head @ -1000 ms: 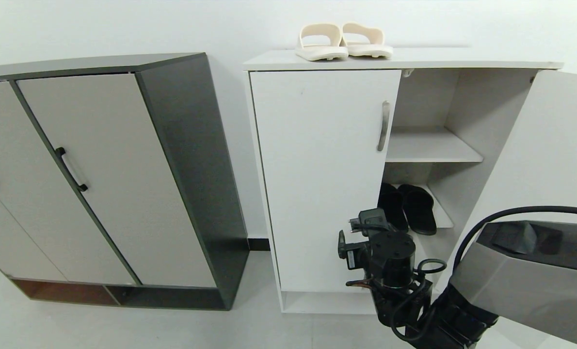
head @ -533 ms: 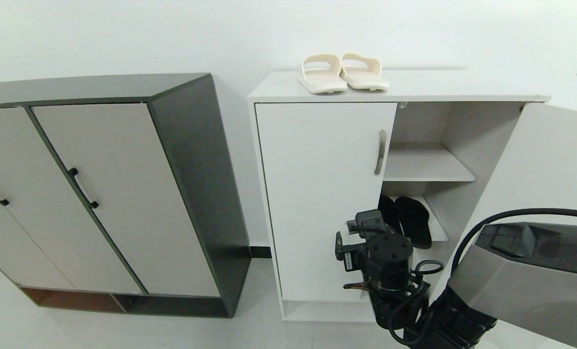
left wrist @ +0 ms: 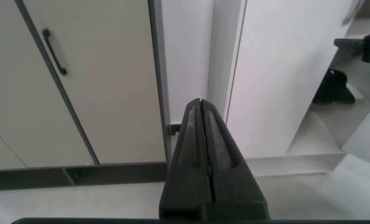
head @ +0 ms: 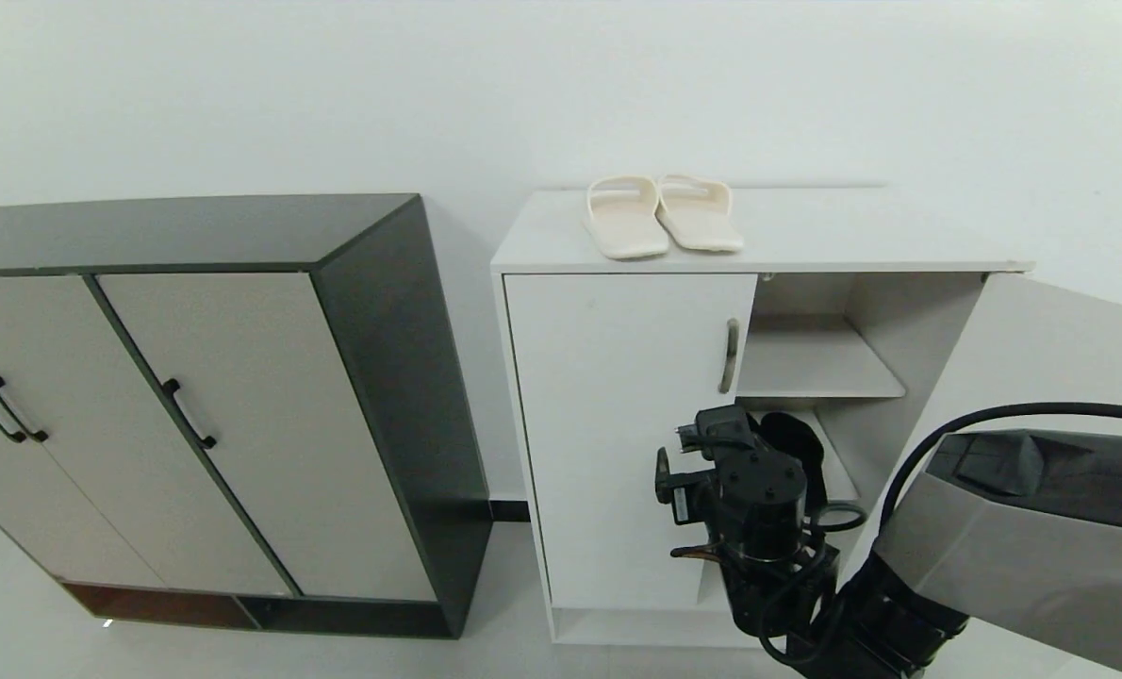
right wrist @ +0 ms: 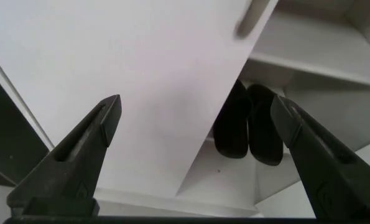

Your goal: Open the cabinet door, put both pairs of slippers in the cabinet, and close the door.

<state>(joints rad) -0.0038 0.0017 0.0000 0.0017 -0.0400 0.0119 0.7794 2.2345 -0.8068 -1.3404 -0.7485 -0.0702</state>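
Cream slippers (head: 663,215) sit on top of the white cabinet (head: 797,245), side by side near its left-centre. Their long axes run front to back, straps at the wall end, soles pointing toward the robot. They look like they touch along the inner edges, but I can't tell for sure.

The right gripper (right wrist: 196,109) hangs low in front of the cabinet, level with the lower shelf, with its jaws wide apart and nothing between them. So the cream pair lies well above the jaws, slightly to the robot's left and farther back. That upward gap is what the coming move turns on.

The right arm looks the nearer one. The left gripper (left wrist: 201,104) has its jaws pressed together and empty. It faces the gap between the dark cabinet (head: 240,377) and the white one, down low.

The black slippers (right wrist: 247,127) are already inside on the lower shelf, toes inward. The upper shelf (head: 816,363) above them is bare, a likely spot for the cream pair. The right door (head: 1042,349) stands swung open. The left door (head: 627,424) is shut, with its handle (head: 730,356) at its inner edge.

Hard to see:
- In the head view the right arm covers most of the black pair.
- The open door is cut off by the head view's edge.
- The space behind the shut left door is hidden.
- The underside of the cream slippers and the lip of the cabinet top can't be made out.
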